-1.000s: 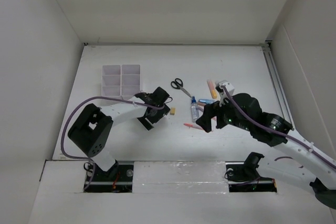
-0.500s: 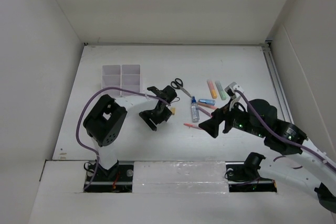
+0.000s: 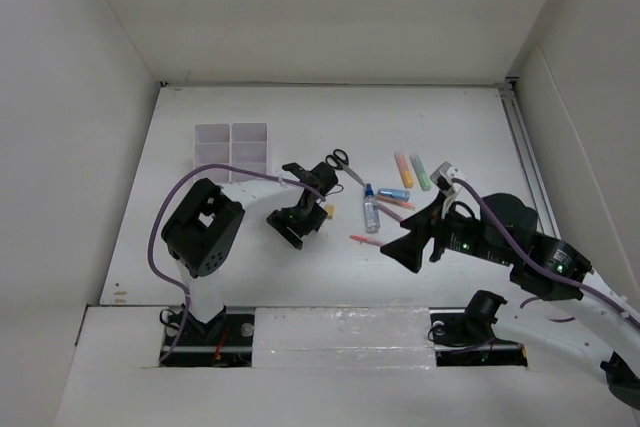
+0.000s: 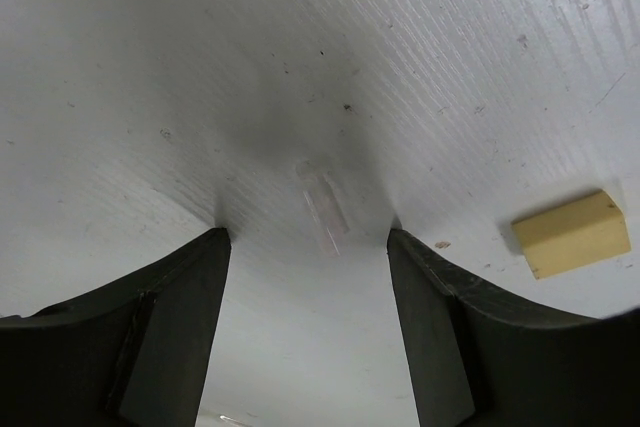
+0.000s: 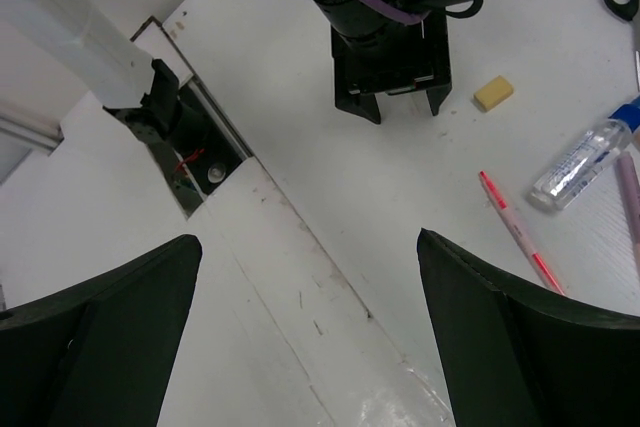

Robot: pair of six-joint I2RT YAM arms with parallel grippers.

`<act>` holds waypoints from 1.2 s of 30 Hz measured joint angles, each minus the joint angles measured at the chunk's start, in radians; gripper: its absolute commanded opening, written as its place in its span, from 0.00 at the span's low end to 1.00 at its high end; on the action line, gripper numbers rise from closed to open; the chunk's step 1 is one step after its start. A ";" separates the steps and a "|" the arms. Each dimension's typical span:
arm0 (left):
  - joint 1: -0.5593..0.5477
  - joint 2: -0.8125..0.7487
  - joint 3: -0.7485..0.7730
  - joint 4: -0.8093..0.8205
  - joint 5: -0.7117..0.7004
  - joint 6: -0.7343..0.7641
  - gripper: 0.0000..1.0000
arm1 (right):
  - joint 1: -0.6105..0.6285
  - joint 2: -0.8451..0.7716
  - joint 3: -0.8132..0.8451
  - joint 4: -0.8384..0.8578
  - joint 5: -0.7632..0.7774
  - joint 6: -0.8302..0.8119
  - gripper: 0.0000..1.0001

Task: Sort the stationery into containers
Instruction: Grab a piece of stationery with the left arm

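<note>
Left tool (image 4: 307, 235) stood low at the tabletop (image 4: 150, 67), jaws apart, gripping nothing; the yellow eraser (image 4: 571, 233) lay just outside its jaws. We judged the pickup of the small clear piece in hand: next, clench, carry it to the organizer (image 3: 231, 137). Right tool (image 5: 310, 237) hung released.

Counted: one six-compartment organizer (image 3: 232, 152); one pair of scissors (image 3: 340, 162); one orange marker (image 3: 403, 169); one green marker (image 3: 421, 173); one blue marker (image 3: 393, 193); one bottle (image 3: 371, 210); three pens (image 3: 366, 241); one eraser (image 3: 327, 211).
</note>
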 measured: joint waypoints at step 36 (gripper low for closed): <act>0.033 -0.024 -0.033 0.011 -0.026 -0.046 0.43 | 0.000 -0.007 -0.016 0.021 -0.048 -0.011 0.94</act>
